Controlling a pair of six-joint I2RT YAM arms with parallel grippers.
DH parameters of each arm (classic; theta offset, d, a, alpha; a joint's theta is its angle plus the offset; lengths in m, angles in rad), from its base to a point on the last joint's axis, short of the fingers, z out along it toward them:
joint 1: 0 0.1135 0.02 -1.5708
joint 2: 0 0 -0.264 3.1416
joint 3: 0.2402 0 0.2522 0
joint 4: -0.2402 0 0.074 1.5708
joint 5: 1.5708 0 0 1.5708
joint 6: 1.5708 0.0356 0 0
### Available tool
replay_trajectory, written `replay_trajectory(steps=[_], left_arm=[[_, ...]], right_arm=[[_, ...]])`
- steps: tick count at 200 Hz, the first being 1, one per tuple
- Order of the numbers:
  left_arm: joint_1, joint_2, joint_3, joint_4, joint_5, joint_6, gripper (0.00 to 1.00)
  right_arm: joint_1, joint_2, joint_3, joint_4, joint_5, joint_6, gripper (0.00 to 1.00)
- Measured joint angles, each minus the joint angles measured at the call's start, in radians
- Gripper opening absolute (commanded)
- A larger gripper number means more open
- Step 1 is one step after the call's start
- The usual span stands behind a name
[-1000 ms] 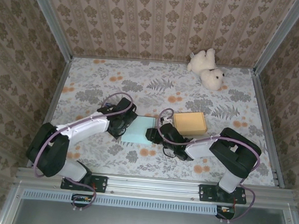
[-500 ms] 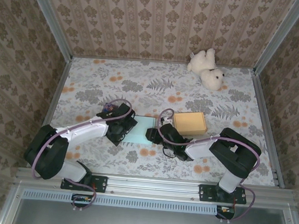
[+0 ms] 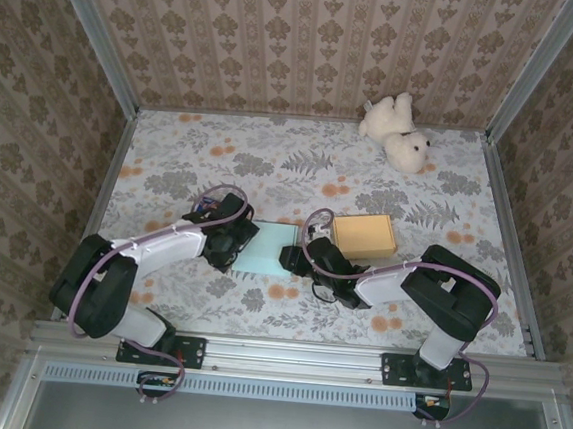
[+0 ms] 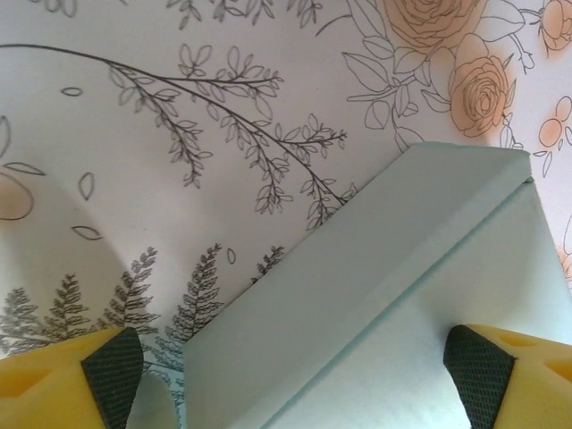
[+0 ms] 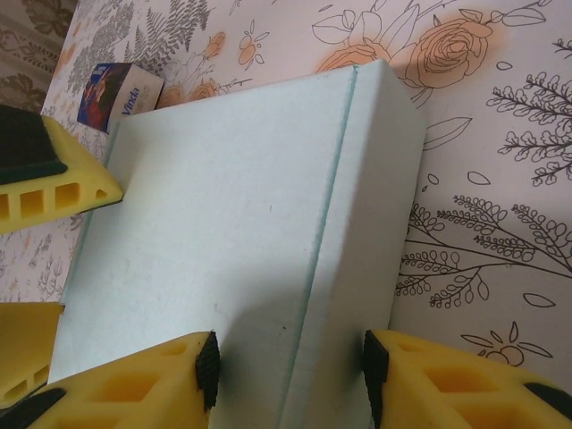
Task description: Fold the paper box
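Open table (image 3: 160, 163) is stretching away on the left. The left gripper (image 4: 295, 375) is holding its jaws wide across the pale green box (image 3: 268, 248), which is lying near the middle front and showing a flat top and one long crease. The right gripper (image 5: 288, 375) is pinching its right edge with narrowed jaws. A tan box (image 3: 363, 236) is sitting just beside it, and a teddy bear (image 3: 399, 131) is lying well apart.

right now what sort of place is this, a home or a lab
Probably a robot test cell dressed to look homely: an aluminium frame holds wallpapered panels as walls, a floral cloth is spread inside, and a metal rail runs along the near edge.
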Motion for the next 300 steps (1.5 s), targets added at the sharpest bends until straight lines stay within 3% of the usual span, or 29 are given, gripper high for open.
replay_trajectory(steps=[83, 188, 300], left_arm=[[-0.001, 0.024, 0.002, 0.055, 0.008, 0.005, 0.82], [0.000, 0.039, -0.014, 0.120, 0.008, 0.029, 0.80], [0.005, 0.035, -0.025, 0.144, 0.019, 0.029, 0.79]], right_arm=[[0.000, 0.006, 0.000, 0.007, 0.028, 0.000, 0.49], [-0.006, 0.000, 0.000, -0.005, 0.048, -0.021, 0.50], [0.026, -0.214, 0.024, -0.291, 0.026, -0.143, 0.53]])
